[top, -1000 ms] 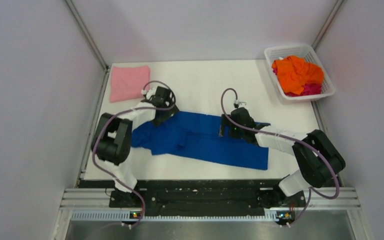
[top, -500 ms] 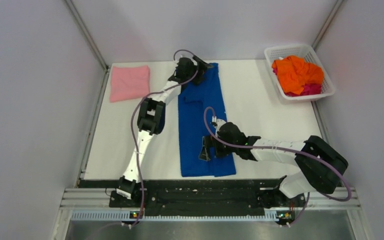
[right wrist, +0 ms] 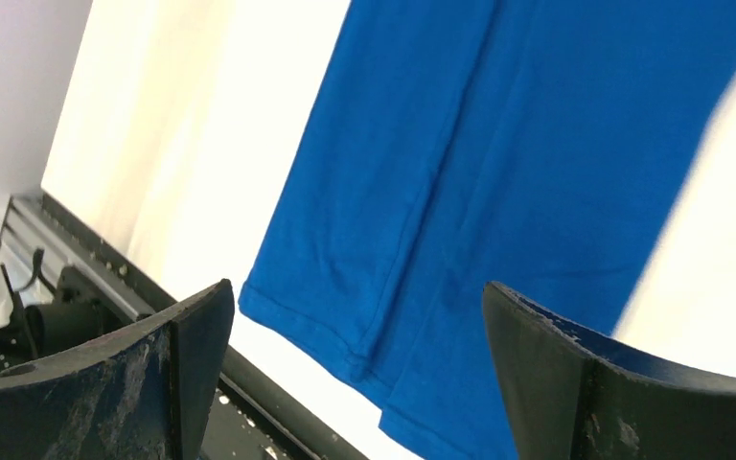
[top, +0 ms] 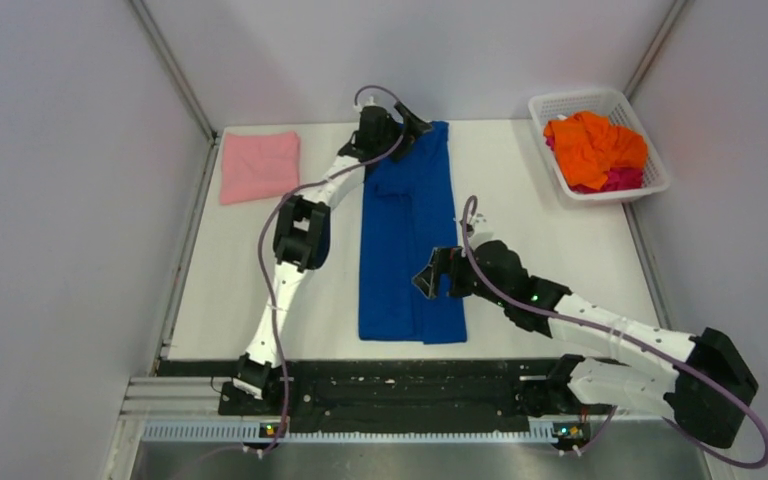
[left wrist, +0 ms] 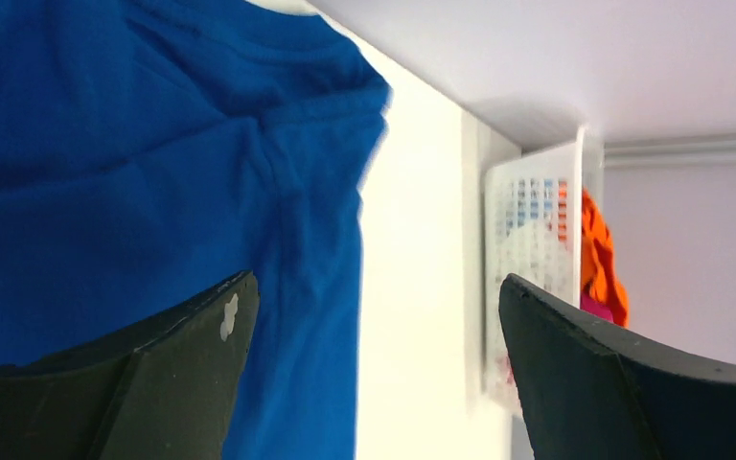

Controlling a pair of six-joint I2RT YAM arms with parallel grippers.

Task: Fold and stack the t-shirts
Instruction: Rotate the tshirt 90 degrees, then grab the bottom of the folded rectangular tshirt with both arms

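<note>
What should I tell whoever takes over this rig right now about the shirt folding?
Left gripper: open, empty, over the far end of the blue t-shirt.
Right gripper: open, empty, above its near right part.
The blue t-shirt lies mid-table, a long narrow strip folded lengthwise. The pink t-shirt lies folded at the far left corner. The orange t-shirt and magenta t-shirt are bunched in the basket, far right.
Done: pink folded; blue half-folded.
Left: fold blue crosswise, probably stack it on pink, then do the basket two.
</note>
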